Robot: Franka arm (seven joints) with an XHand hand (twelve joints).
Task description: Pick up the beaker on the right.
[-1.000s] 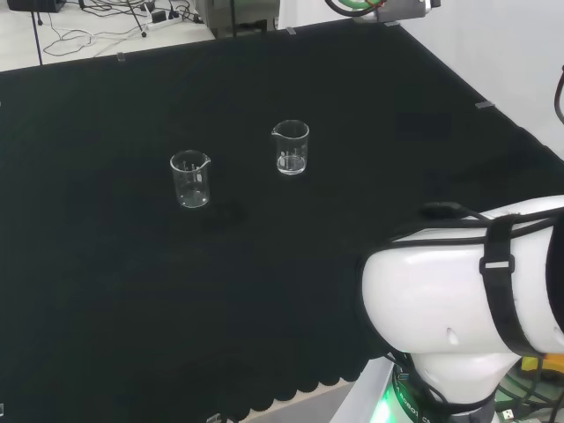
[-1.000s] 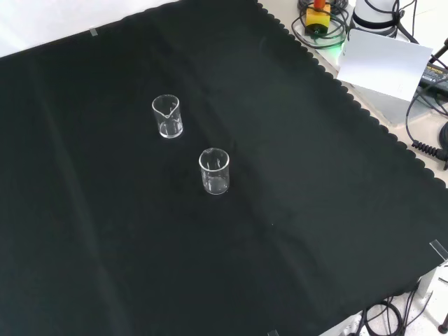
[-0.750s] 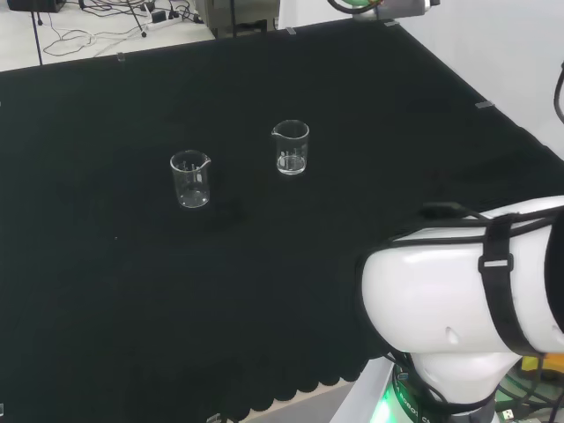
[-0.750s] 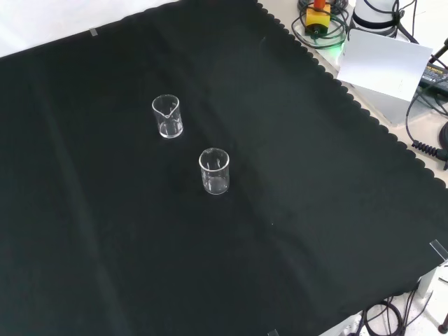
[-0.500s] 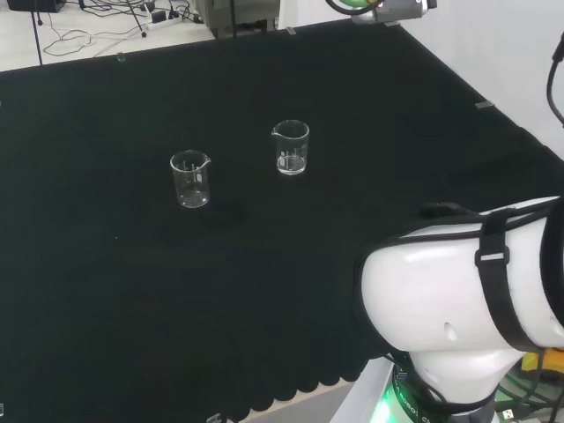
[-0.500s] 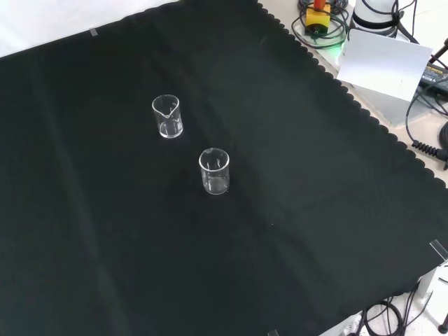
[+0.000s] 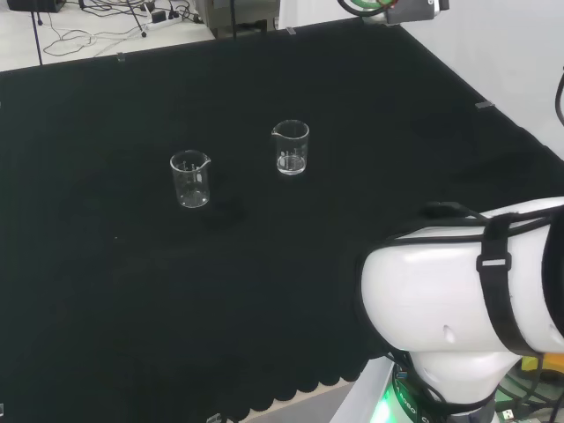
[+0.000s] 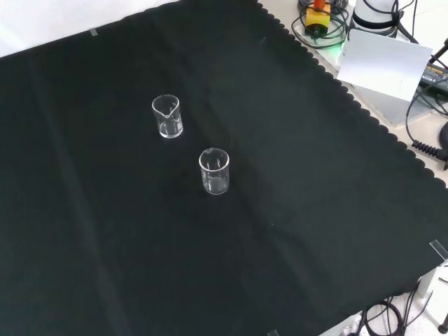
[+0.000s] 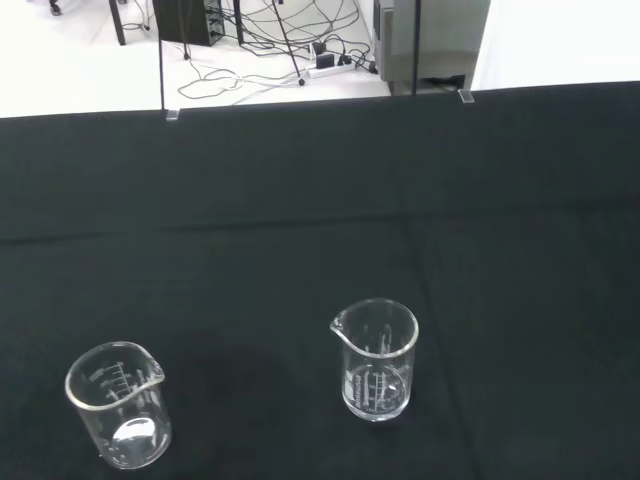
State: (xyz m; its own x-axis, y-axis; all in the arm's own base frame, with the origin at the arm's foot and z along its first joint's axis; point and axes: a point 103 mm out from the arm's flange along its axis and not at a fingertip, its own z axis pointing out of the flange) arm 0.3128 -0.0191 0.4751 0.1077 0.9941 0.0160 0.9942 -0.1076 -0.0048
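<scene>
Though barely begun in the head view, with the right beaker (image 7: pixel 291 147) untouched on the bench (image 7: pixel 370 106) at upper centre beside another beaker (image 7: pixel 190 179). Likewise untouched left of centre in the front view (image 8: pixel 167 116); in the wrist view (image 9: pixel 377 359), standing upright and well apart, reach and grasp both left, state of fingers impossible to tell.

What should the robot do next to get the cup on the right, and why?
Probably bring the arm out over the cloth toward the right beaker. Both beakers stand upright and apart on the black cloth, nothing touches them, and the other beaker leaves room beside it, so a plain approach seems the likely first step.
</scene>
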